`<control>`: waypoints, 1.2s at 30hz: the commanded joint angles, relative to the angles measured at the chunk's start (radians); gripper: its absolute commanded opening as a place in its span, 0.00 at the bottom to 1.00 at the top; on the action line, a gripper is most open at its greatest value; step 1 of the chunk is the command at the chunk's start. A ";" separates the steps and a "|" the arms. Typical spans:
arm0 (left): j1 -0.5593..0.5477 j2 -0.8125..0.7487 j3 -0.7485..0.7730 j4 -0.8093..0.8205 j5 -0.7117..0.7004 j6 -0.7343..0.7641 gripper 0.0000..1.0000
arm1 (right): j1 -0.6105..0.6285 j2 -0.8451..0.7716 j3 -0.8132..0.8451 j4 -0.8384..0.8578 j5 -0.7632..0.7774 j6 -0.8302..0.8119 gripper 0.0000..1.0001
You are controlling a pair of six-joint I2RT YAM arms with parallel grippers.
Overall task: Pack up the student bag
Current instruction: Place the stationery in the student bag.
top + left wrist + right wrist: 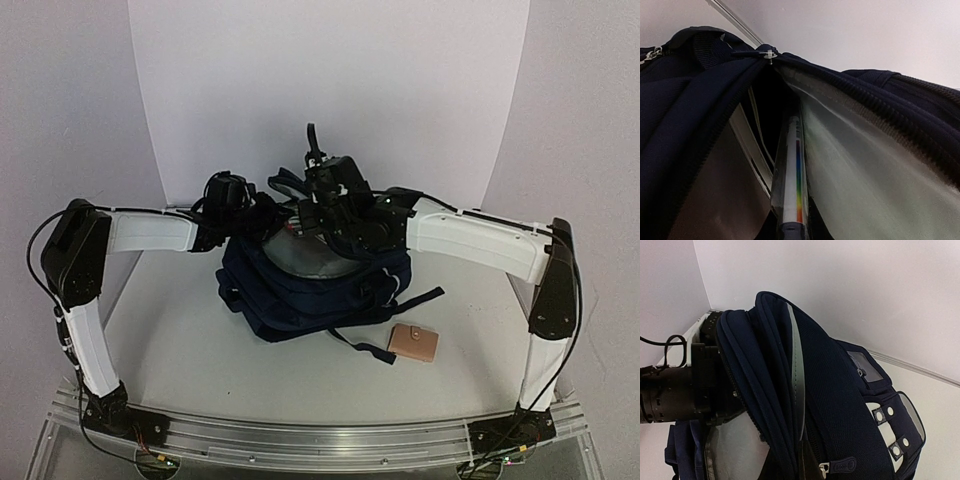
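The student bag [300,300] lay mouth toward 12 o'clock, tan wallet [413,343] at its 4 o'clock, left claw [266,215] pinching a striped pen [791,175] inside, right claw [305,222] closed, its catch hidden.

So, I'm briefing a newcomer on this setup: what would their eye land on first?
The navy student bag at the table's centre, its mouth open on grey lining, the left arm and right arm meeting over it. A rainbow-striped pen sits inside the opening, and a tan wallet lies on the table just in front.

Even diffuse light, bright, shadows faint; wrist views soft (nearest surfaces blurred).
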 commanded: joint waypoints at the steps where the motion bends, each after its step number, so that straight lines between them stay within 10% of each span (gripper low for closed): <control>1: -0.019 0.037 0.101 0.000 -0.021 0.079 0.01 | 0.027 -0.103 0.010 0.183 0.000 0.018 0.00; 11: -0.019 -0.116 0.092 -0.233 -0.081 0.284 0.56 | 0.027 -0.146 -0.045 0.186 0.051 0.020 0.00; 16: -0.027 -0.175 0.063 -0.327 -0.098 0.311 0.66 | 0.027 -0.154 -0.054 0.186 0.064 0.024 0.00; 36: -0.082 -0.088 0.121 -0.431 -0.128 0.341 0.39 | 0.027 -0.177 -0.061 0.185 0.058 0.019 0.00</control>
